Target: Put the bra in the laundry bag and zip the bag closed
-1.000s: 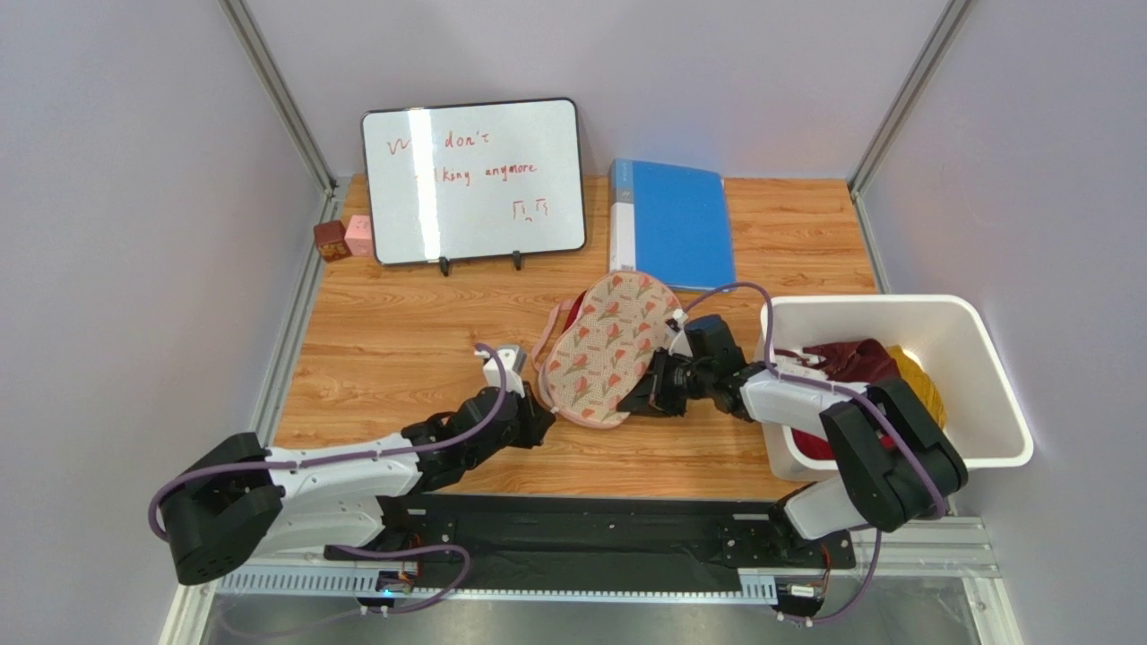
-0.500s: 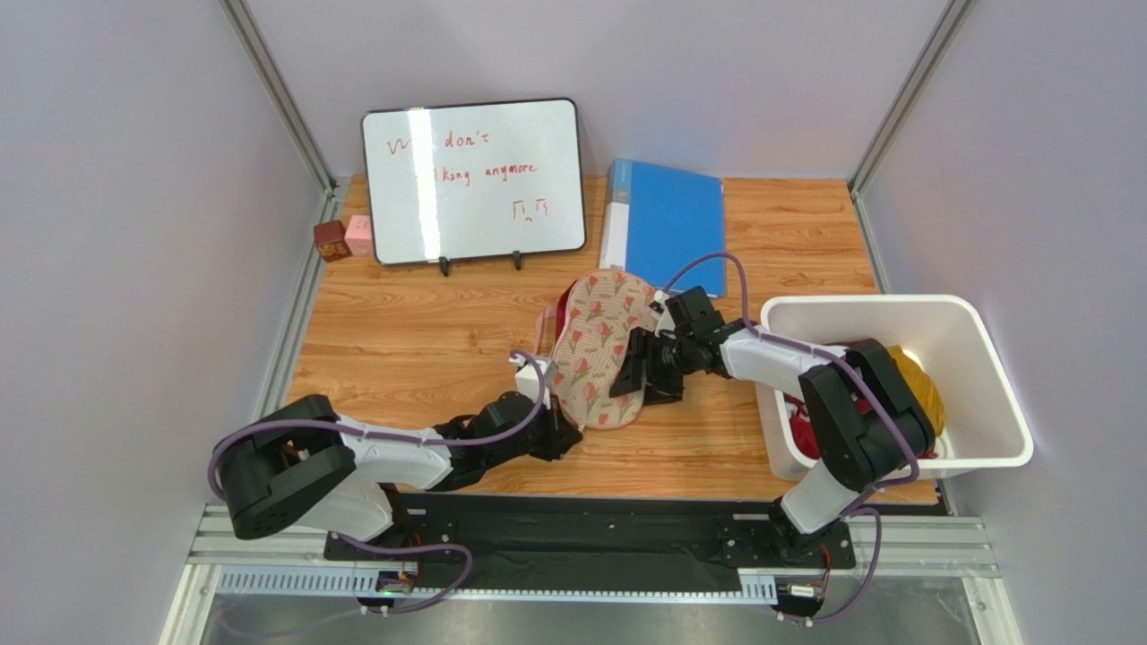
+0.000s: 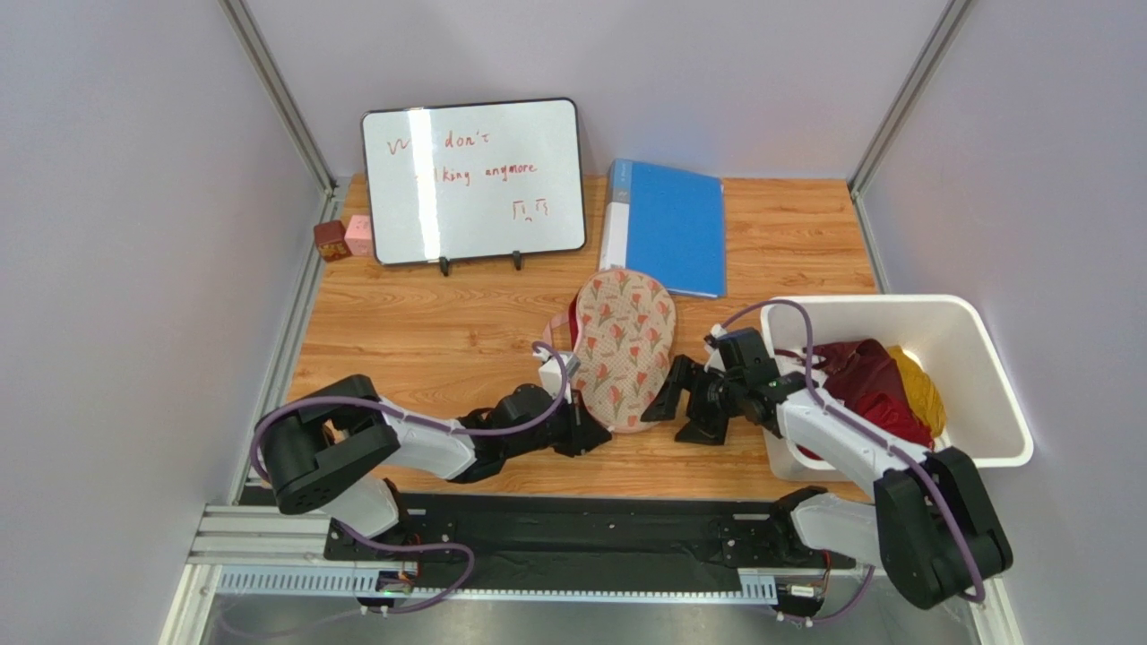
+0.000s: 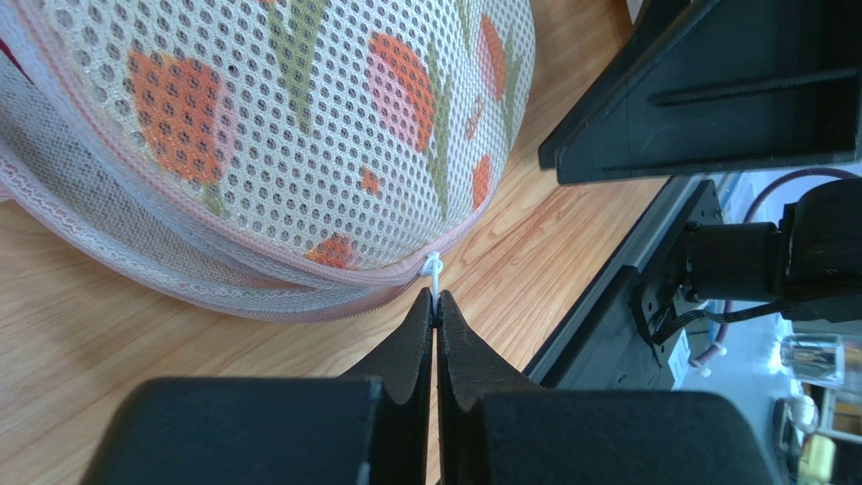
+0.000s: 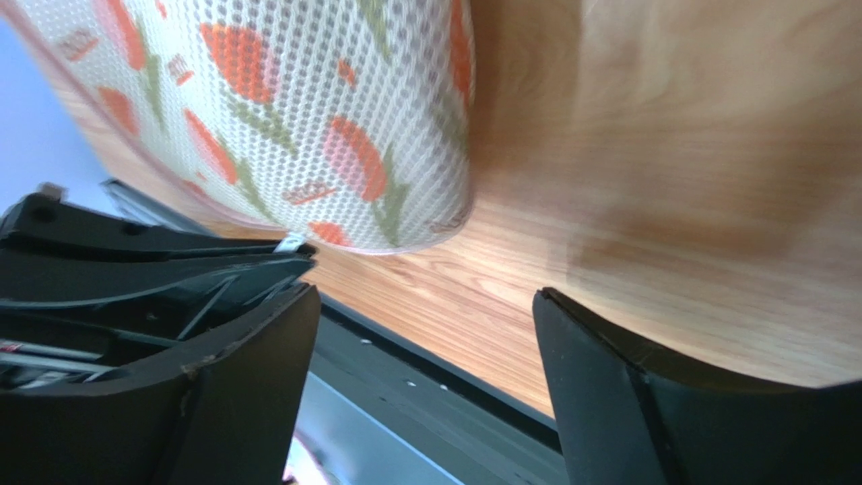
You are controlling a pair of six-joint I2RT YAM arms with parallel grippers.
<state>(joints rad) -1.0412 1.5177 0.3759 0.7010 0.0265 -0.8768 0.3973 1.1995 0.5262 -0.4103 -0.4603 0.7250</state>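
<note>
Withdrawn from the laundry bag (image 3: pixel 622 347), the right claw (image 3: pixel 681 418) is spread apart; the left claw (image 3: pixel 597 434) is clamped on the zip pull (image 4: pixel 433 271) above the walled wooden desk (image 3: pixel 404 350).

Pale lilac walls (image 3: pixel 135 202), wooden table (image 3: pixel 404 350)

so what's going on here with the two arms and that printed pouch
The left gripper is shut on the white zipper pull at the near end of the laundry bag. The right gripper is open just right of the bag, holding nothing. A bit of the dark red bra shows at the bag's far left edge, so the zip looks not yet closed.
</note>
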